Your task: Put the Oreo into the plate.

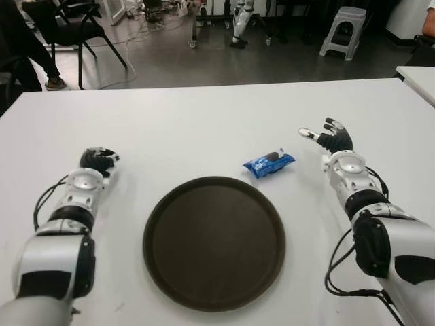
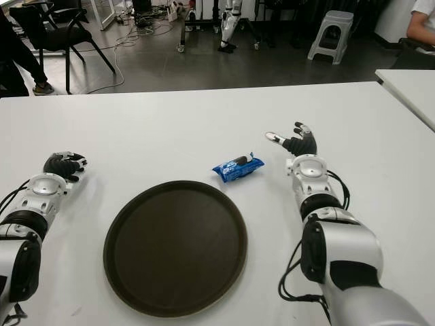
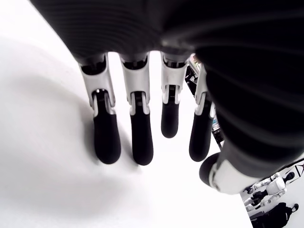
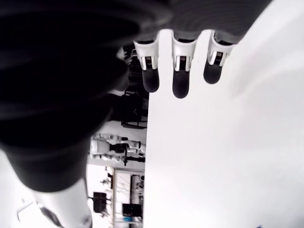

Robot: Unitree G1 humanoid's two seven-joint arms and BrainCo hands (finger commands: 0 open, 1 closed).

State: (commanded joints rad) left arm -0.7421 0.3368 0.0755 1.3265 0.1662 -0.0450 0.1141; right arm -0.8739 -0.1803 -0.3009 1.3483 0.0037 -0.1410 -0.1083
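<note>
A blue Oreo packet (image 1: 269,163) lies on the white table (image 1: 204,122), just beyond the far right rim of the round dark brown plate (image 1: 213,242). My right hand (image 1: 329,138) is a short way to the right of the packet, fingers spread and holding nothing. In the right wrist view its fingertips (image 4: 181,88) hang over bare table. My left hand (image 1: 98,160) shows at the left of the plate, fingers relaxed and nothing in them. Its fingertips (image 3: 141,152) point down at the table in the left wrist view.
Beyond the table's far edge are a black chair (image 1: 68,27), a grey stool (image 1: 343,30) and a seated person's leg (image 1: 37,61). Another white table's corner (image 1: 418,78) shows at the far right.
</note>
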